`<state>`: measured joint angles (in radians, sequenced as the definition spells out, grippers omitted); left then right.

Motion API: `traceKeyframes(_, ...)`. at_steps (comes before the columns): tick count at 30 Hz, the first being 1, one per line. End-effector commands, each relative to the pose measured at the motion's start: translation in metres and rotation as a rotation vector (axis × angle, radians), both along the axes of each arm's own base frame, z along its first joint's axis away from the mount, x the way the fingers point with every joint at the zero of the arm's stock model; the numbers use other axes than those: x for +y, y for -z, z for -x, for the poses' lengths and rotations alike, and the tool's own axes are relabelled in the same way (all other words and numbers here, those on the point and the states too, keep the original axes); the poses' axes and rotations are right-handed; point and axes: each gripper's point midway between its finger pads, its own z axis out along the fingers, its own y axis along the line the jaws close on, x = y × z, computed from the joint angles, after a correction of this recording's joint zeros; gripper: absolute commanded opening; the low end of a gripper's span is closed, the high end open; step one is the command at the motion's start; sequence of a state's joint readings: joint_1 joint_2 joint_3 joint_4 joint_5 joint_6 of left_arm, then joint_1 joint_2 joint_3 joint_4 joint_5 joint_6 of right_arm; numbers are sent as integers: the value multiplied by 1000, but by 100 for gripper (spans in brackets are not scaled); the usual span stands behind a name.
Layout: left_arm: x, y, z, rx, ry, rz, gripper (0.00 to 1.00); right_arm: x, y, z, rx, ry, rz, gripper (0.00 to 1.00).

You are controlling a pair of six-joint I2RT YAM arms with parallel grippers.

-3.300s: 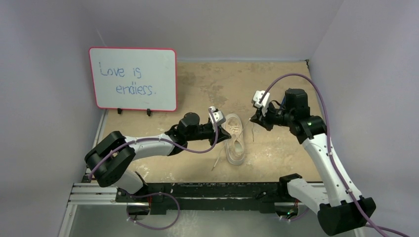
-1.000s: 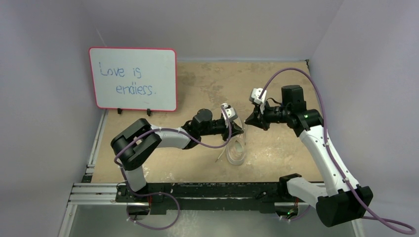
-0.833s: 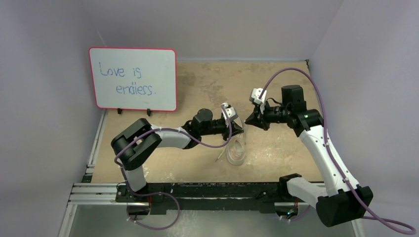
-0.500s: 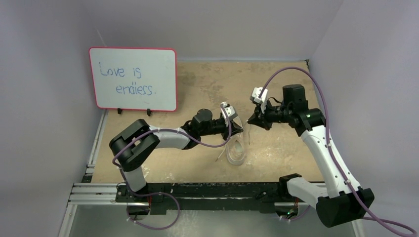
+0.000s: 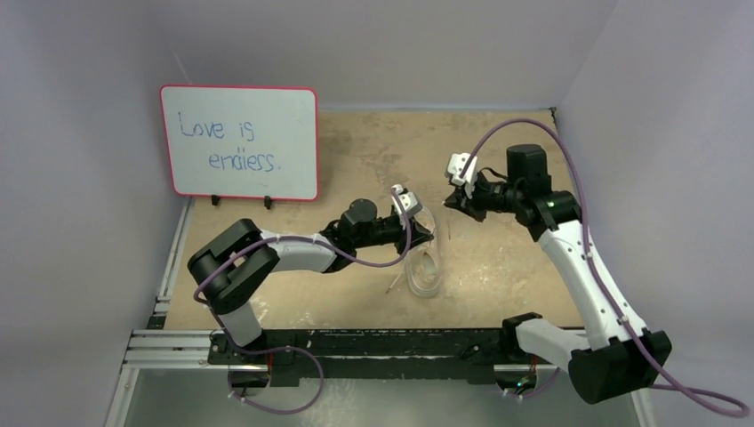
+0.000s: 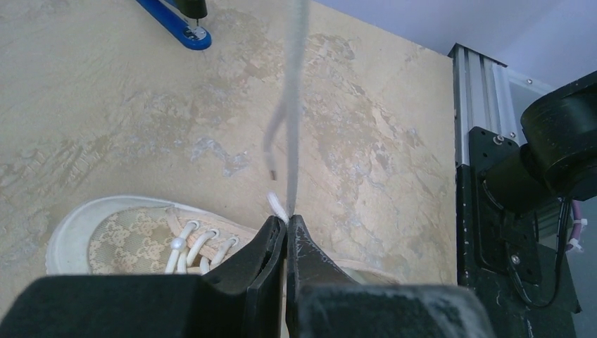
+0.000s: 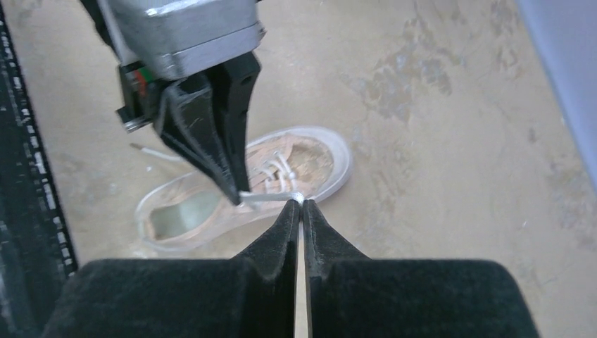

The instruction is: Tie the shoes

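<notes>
Worn tan tabletop (image 5: pixel 507 258) w/ pale grey walls round it, and a red-framed whiteboard (image 5: pixel 238 142) standing at the back left. We see the small pink-beige sneaker (image 5: pixel 427 271) lying sole-down mid-table between the two arms, heel toward the bases. The left gripper (image 5: pixel 431 233) hangs over its laced front, jaws pressed together on the thin white lace (image 6: pixel 294 105). The right gripper (image 5: pixel 447 203) is just beyond, raised off the table, jaws also pinched tight on that lace. A short taut stretch runs tip to tip. A loose end w/ aglet dangles beside it.
</notes>
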<state>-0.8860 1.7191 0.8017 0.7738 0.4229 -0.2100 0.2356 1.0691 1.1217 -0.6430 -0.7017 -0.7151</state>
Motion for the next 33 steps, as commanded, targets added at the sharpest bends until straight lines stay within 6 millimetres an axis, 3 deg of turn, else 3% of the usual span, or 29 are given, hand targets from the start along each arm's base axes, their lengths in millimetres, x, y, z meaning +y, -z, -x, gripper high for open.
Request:
traceKeyframes(1,1,-31,3,-29,-7,90,0,25,-18,-44,-219,-129,-23,4)
traceKeyframes(5,7,-36,2,-32,-38,120,0,71,-17,-57,-269,-204,-158,2)
traceKeyframes(9,14,-37,3,-29,-71,141,0,110,-42,-60,-237,-119,-436,1)
traceKeyframes(11,17,-38,3,-34,-83,155,0,117,-41,-56,-123,-44,-558,0)
traceKeyframes(15,19,-36,5,-32,-79,154,0,123,-8,-38,303,232,-725,8)
traceKeyframes(19,23,-36,6,-33,-89,158,0,105,56,-20,623,500,-583,30)
traceKeyframes(20,23,-35,7,-30,-88,157,0,101,61,-18,639,526,-548,35)
traceKeyframes(22,23,-35,8,-25,-86,159,0,103,55,-8,663,475,-500,35)
traceKeyframes(24,22,-33,8,-16,-81,151,0,93,51,-7,662,525,-432,48)
traceKeyframes(26,22,-32,9,-13,-80,143,0,67,48,-16,618,630,-342,60)
traceKeyframes(29,22,-28,7,-12,-81,117,0,32,51,-19,658,719,-248,65)
traceKeyframes(33,21,-25,5,-14,-82,84,0,5,54,-8,720,652,-275,62)
